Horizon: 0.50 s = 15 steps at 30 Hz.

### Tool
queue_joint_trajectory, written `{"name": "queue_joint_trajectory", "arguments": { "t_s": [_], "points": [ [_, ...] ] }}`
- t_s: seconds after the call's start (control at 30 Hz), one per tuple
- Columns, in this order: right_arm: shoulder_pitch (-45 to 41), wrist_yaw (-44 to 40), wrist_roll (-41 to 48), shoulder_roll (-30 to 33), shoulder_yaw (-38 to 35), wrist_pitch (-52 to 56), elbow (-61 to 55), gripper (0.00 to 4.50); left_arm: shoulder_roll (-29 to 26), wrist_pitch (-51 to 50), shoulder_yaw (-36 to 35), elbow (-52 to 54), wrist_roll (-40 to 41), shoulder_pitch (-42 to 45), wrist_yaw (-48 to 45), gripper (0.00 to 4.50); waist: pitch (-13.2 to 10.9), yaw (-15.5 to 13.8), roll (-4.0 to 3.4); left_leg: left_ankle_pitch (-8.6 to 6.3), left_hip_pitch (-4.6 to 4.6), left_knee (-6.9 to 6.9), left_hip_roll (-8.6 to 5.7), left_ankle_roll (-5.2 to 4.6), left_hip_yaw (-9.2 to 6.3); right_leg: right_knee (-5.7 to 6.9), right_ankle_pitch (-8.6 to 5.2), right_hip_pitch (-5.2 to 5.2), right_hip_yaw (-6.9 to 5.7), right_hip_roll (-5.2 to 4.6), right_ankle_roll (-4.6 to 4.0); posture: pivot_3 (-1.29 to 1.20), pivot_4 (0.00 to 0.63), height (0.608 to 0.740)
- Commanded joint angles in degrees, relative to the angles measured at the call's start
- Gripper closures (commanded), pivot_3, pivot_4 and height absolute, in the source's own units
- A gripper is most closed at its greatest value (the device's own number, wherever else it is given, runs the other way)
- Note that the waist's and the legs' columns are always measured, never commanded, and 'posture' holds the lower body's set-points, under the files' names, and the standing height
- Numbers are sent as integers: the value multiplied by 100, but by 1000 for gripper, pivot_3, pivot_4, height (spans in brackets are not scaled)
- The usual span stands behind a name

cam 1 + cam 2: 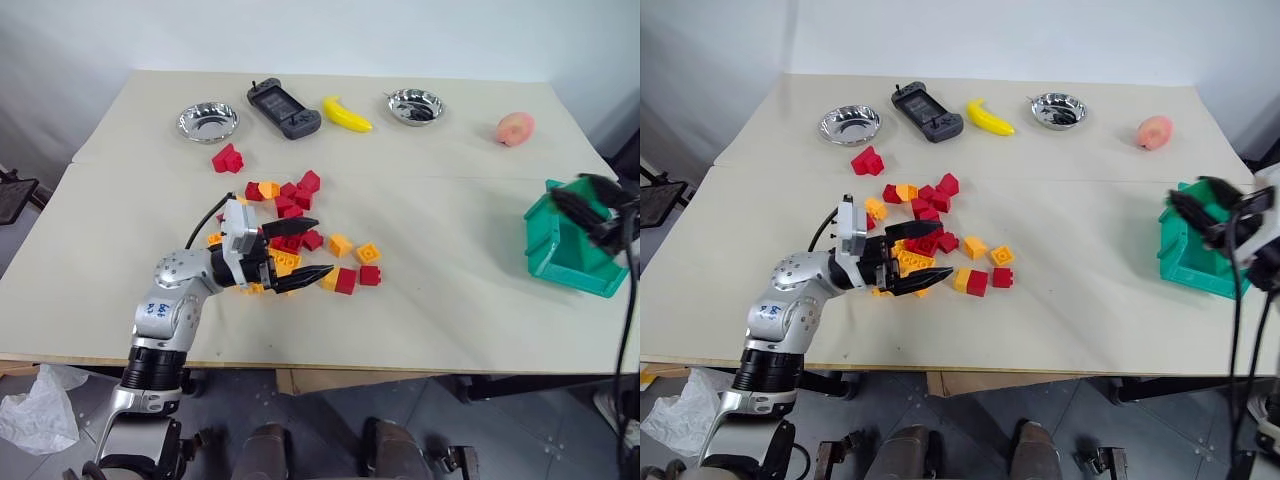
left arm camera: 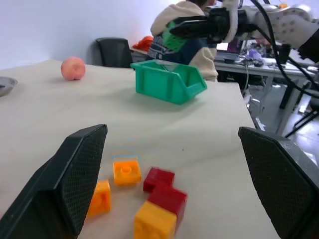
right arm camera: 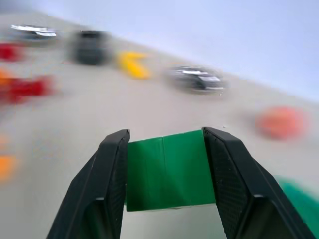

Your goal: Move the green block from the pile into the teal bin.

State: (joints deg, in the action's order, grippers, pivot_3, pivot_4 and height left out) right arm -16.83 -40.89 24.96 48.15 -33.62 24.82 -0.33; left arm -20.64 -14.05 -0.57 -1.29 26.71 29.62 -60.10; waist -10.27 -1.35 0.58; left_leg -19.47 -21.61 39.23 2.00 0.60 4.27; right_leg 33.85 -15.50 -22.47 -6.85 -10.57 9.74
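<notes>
While the right claw (image 3: 164,174) clamps the green block (image 3: 169,172) above the teal bin (image 1: 570,245) at the surface's three o'clock edge, it should centre over the opening before releasing, the left claw (image 1: 300,250) hovering wide over the pile (image 1: 310,235).

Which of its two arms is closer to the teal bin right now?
The right end effector, over the teal bin. The left end effector hangs over the pile, well away.

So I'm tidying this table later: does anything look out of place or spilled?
Nothing looks damaged or spilled. The small red and orange-yellow plastic bricks lie loosely scattered mid-table, and two red ones sit apart near the left shiny steel bowl. The teal plastic bin stands upright near the table's right edge.
</notes>
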Motion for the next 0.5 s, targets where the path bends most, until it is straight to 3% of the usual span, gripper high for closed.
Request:
{"name": "queue_joint_trajectory", "arguments": {
  "t_s": [0.03, 0.2, 0.43, 0.5],
  "points": [
    [-15, 571, -489, 254, -173, -207, 692, 2571, 78, 59, 167, 29, -46, 83, 48, 0, 0, 4, 0, 0, 0, 0, 0, 0, 2, -1, 0, 0, 2, 0, 0, 0, 150, 740],
    [-463, 647, -728, 219, 287, -489, 1690, 2571, -66, 21, 137, 20, 6, 96, 6, 0, 6, 113, -12, 0, 7, -6, 1, 0, 12, 1, 0, -3, 10, 1, 0, 0, 150, 740],
    [-816, 627, -836, 153, 512, -1354, 2412, 267, -537, -56, -263, 167, 35, -108, 215, 0, 4, 156, -15, 0, 8, -9, 1, 0, 12, 0, 0, -3, 11, 0, 0, 0, 150, 740],
    [-759, 430, -669, 42, 445, -1759, 2239, 41, -641, 50, -399, 177, -3, -209, 312, 0, 4, 156, -16, 0, 8, -10, 1, 0, 11, -1, 0, -3, 11, 0, 0, 0, 150, 740]
  ]
}}
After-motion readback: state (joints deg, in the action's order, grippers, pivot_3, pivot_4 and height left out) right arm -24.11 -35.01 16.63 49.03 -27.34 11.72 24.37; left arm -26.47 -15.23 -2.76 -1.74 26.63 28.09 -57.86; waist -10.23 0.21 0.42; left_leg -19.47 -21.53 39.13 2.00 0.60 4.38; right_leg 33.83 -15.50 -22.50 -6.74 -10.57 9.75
